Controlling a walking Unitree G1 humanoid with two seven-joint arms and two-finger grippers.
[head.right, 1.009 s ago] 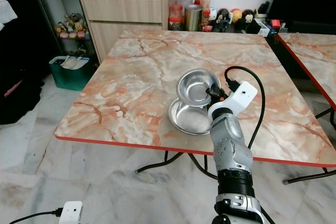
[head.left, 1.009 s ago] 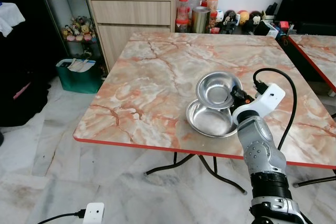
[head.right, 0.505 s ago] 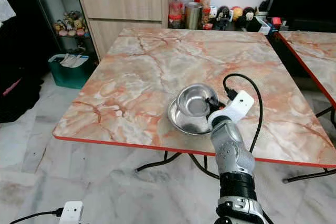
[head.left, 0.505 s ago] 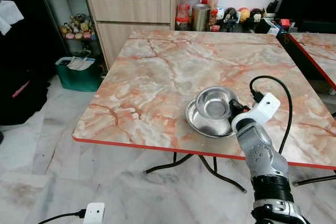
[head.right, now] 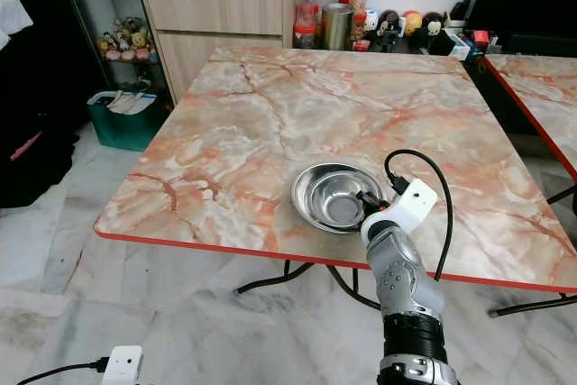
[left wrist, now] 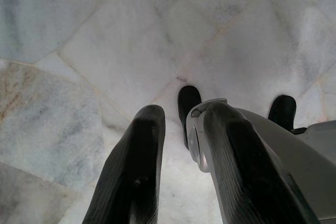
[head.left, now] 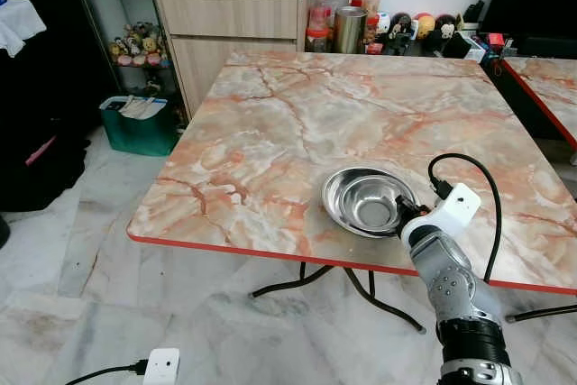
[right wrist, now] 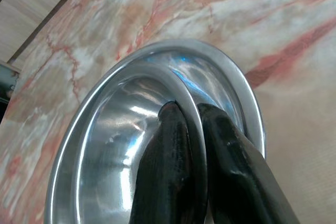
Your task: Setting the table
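Pinching the inner steel bowl's [right wrist: 126, 129] rim, the right gripper [right wrist: 194, 109] holds it nested inside the larger steel bowl [head.left: 338, 188] on the marble table [head.left: 270, 123], at five o'clock from the table's centre. Left gripper [left wrist: 181, 124] hangs over floor tiles, fingers slightly apart.

A shiny steel bowl [head.left: 362, 197] sits upright inside a slightly wider steel bowl [right wrist: 239, 90], the two nested on the marble table [head.left: 270, 123] near its front edge, towards the right. The inner one's rim is pinched between two black fingers [right wrist: 168, 145]; whether it rests fully seated is hard to tell.
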